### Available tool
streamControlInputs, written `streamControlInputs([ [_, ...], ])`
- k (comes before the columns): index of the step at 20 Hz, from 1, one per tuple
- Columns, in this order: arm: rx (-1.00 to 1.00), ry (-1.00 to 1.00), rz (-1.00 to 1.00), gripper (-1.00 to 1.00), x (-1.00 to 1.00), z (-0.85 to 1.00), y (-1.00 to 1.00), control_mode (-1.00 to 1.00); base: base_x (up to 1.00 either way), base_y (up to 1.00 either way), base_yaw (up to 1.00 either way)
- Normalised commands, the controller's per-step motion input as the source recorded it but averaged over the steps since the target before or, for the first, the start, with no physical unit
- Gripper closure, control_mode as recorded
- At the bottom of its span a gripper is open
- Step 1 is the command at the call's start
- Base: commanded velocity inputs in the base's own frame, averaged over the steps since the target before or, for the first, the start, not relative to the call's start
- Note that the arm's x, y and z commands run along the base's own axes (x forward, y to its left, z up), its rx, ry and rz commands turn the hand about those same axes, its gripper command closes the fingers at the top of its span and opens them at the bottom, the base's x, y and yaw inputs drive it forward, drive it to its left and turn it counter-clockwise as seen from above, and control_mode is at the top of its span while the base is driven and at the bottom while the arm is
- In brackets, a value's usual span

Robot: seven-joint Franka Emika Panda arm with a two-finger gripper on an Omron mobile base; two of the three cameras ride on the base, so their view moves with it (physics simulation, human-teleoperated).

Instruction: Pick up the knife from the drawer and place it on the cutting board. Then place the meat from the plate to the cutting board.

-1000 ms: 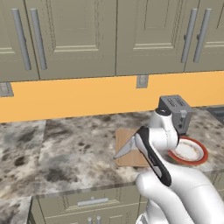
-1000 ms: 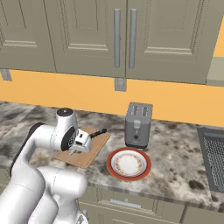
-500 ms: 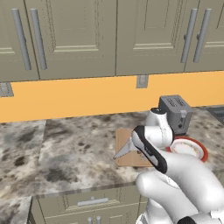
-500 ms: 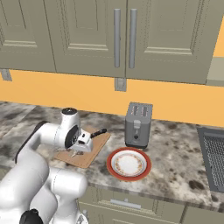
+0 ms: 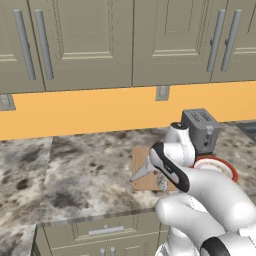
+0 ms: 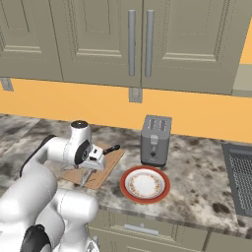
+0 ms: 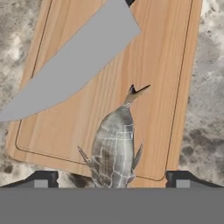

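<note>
Knife (image 7: 74,61) and meat (image 7: 114,151) on cutting board (image 7: 162,87), hand (image 7: 112,179) open above.

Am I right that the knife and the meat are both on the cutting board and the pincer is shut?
Not quite: the pincer is open, per the hand view. The knife and the meat both lie on the cutting board.

The arm hides part of the cutting board (image 5: 140,170) and knife (image 5: 142,171).
</note>
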Motion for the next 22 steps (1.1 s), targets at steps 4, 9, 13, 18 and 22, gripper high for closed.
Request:
streamControlInputs([
  [4,0.00,-0.17,0.00,-1.00,-0.36,0.21,0.00,-1.00,0.00,0.00,0.00],
  [9,0.00,-0.19,0.00,-1.00,-0.65,0.45,0.00,-1.00,0.00,0.00,0.00],
  [13,0.00,-0.22,0.00,-1.00,-0.85,0.57,0.00,-1.00,0.00,0.00,0.00],
  [18,0.00,-0.23,0.00,-1.00,-0.93,0.80,0.00,-1.00,0.00,0.00,0.00],
  [22,0.00,-0.20,0.00,-1.00,-0.86,0.91,-0.03,-1.00,0.00,0.00,0.00],
])
